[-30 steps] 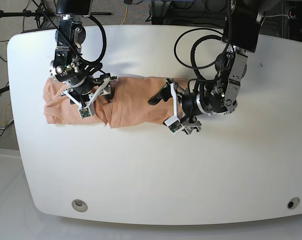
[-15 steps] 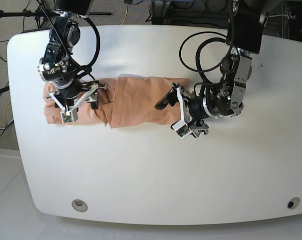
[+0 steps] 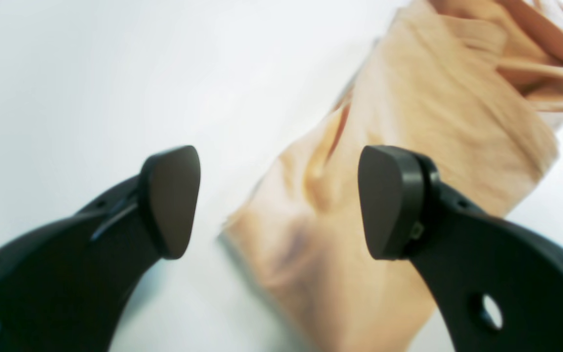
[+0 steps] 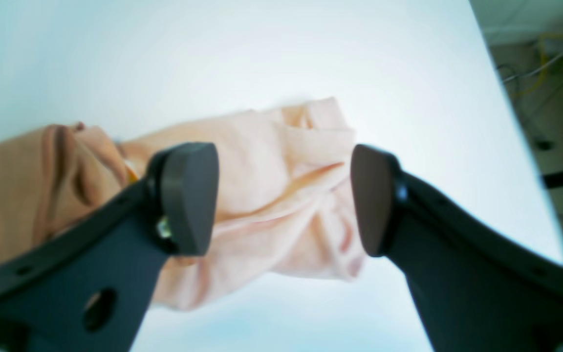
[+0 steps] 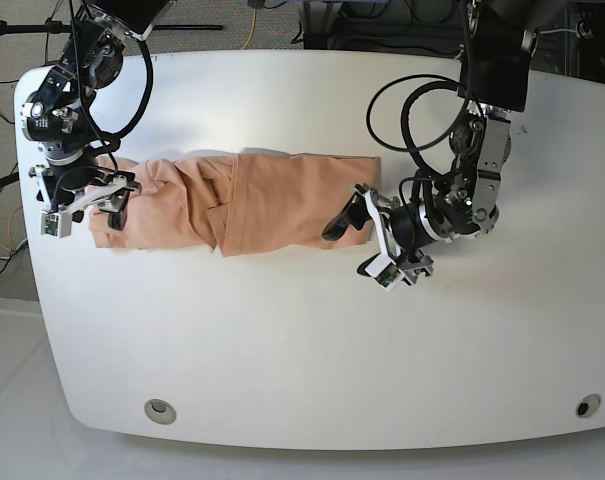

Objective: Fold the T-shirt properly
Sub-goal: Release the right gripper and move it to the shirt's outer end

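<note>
Fingers on both arms stand spread with nothing between them: the left gripper (image 5: 365, 230) hangs at the T-shirt's end right of centre in the base view, and the right gripper (image 5: 82, 208) at the end on the left edge of the frame.

Largest first, the white desk (image 5: 312, 350) fills the base view. Across its upper middle lies the T-shirt (image 5: 252, 200), a long peach band narrowed lengthwise, with an overlapping edge showing left of its middle. The left wrist view shows one dark finger pad (image 3: 384, 200) over the cloth and the other over bare desk, so that gripper straddles the shirt's corner. In the right wrist view a bunched, creased end sits in the middle of the frame between the pads.

The step in hand looks like taking both ends for a crosswise fold. To do it well, each gripper should pinch every layer at its end, not only the top one, and carry the cloth level so the band does not skew.
</note>
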Robot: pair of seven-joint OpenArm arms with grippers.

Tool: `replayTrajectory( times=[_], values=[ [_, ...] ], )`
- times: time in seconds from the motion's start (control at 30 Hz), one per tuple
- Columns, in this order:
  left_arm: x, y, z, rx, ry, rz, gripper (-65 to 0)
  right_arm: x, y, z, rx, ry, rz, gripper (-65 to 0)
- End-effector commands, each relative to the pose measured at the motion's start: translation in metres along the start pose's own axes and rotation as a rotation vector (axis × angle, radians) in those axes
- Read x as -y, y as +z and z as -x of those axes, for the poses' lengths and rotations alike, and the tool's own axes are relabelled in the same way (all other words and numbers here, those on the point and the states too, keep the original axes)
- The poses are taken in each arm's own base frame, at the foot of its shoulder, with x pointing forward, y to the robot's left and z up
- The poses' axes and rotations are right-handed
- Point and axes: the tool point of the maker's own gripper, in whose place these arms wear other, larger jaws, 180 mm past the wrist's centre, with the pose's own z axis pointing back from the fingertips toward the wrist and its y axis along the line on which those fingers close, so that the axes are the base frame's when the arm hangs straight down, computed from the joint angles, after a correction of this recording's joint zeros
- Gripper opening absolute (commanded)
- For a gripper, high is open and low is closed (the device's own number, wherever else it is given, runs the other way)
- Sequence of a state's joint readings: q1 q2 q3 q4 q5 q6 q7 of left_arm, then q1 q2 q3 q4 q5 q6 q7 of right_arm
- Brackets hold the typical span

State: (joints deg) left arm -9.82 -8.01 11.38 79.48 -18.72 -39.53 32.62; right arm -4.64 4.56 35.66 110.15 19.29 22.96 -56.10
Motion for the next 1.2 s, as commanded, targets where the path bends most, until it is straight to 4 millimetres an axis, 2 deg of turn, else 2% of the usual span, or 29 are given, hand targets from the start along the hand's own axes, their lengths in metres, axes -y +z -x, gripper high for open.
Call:
replayTrajectory(
  times=[0.0,0.13,0.27,0.33,0.4,0.53,0.67,0.73,0.93,1.17],
  values=[
    [0.004,-0.005,-0.001,0.032,0.025,0.018,-16.7,-0.007,-0.003,-0.013,0.045,-0.023,-0.056,-18.1],
    [0.005,-0.008,0.003,0.034,0.038,0.023,-16.7,-0.01,-0.011,-0.005,0.015,-0.051,-0.095,-16.8],
    [0.012,-0.011,0.002,0.033,0.037,0.047,-16.4,-0.015,-0.018,0.005,-0.014,-0.068,-0.115,-18.6],
    [0.02,-0.013,-0.001,0.032,0.031,0.075,-15.9,-0.02,-0.023,0.01,-0.03,-0.069,-0.127,-19.6],
    [0.043,-0.021,-0.002,0.001,0.007,0.156,-15.4,-0.037,-0.028,0.024,-0.069,-0.044,-0.149,-20.6],
    [0.051,-0.022,0.001,-0.019,-0.008,0.187,-15.4,-0.042,-0.032,0.029,-0.08,-0.045,-0.164,-21.0],
    [0.046,-0.02,0.006,-0.039,-0.021,0.178,-15.5,-0.034,-0.036,0.031,-0.085,-0.053,-0.151,-20.5],
    [0.028,-0.009,0.02,-0.062,-0.025,0.127,-15.6,-0.012,-0.045,0.037,-0.094,-0.09,-0.127,-19.8],
    [0.017,-0.001,0.014,-0.044,-0.044,0.09,-15.8,0.014,-0.05,0.04,-0.112,-0.14,-0.086,-19.6],
    [0.013,0.01,0.001,0.01,-0.064,0.057,-15.2,0.033,-0.055,0.041,-0.106,-0.221,-0.049,-20.1]
  ],
)
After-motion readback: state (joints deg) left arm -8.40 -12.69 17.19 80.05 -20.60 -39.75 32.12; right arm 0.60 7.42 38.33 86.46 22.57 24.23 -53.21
